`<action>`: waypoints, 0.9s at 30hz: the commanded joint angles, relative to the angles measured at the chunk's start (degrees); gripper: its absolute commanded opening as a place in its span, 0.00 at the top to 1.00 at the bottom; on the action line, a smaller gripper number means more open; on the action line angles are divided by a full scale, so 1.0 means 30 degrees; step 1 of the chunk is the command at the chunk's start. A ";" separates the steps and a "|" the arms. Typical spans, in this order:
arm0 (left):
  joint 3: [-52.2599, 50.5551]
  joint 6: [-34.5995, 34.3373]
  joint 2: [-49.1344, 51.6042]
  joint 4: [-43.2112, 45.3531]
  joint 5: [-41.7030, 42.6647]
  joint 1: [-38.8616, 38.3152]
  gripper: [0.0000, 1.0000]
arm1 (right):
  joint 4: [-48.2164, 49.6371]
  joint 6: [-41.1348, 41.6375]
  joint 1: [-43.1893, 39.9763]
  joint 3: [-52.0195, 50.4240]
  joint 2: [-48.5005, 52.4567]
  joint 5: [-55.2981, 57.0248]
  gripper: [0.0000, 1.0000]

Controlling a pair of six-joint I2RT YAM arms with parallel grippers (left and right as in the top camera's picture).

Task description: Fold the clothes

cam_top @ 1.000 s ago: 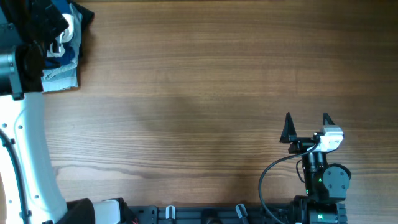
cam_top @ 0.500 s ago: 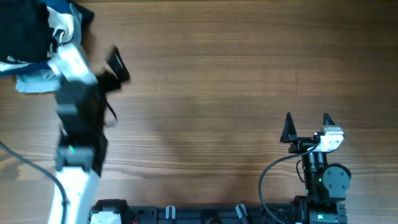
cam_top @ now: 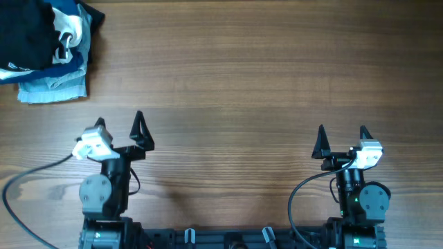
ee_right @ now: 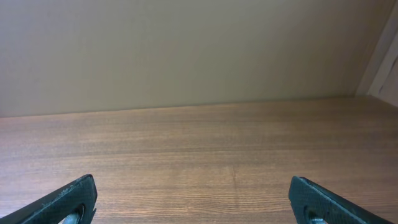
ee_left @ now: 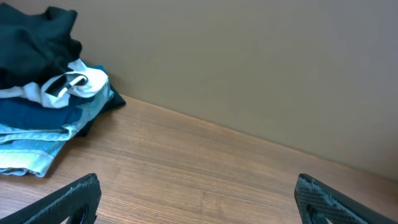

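The black clothes (cam_top: 26,31) lie bunched on top of a pile at the table's far left corner; in the left wrist view the clothes (ee_left: 34,43) show at the upper left. My left gripper (cam_top: 119,119) hovers near the front left, well short of the pile, open and holding nothing. In its own view the left gripper (ee_left: 199,202) has only bare wood between its wide-set fingers. My right gripper (cam_top: 341,129) is at the front right, open and holding nothing. The right gripper (ee_right: 193,208) looks over bare tabletop towards the back wall.
Under the black fabric lie a white garment (cam_top: 70,31) with dark marks, a dark blue layer (ee_left: 37,115) and a light blue garment (cam_top: 55,88). The wooden table (cam_top: 235,76) ends at a beige wall (ee_right: 186,50). Both arm bases stand along the front edge.
My left arm has pulled back from the pile at the far left corner to the front left, its gripper open. The pile stays in the corner. The right arm has not moved.
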 commanded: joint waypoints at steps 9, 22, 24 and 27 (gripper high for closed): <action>-0.3453 -0.0007 -0.5421 -0.0036 -0.0058 0.0590 0.00 | 0.0044 0.0226 0.0095 -0.0051 -0.0095 0.0270 0.00; -0.3526 0.0044 -0.6105 -0.3417 0.0816 0.1384 0.00 | 0.0036 0.0226 0.0095 -0.0051 -0.0095 0.0270 0.00; -0.3526 0.0044 -0.6105 -0.3410 0.0809 0.1654 0.00 | 0.0044 0.0219 0.0095 -0.0051 -0.0095 0.0270 0.00; -0.3526 0.0044 -0.6105 -0.3395 0.0809 0.1712 0.00 | 0.0044 0.0219 0.0095 -0.0051 -0.0095 0.0270 0.00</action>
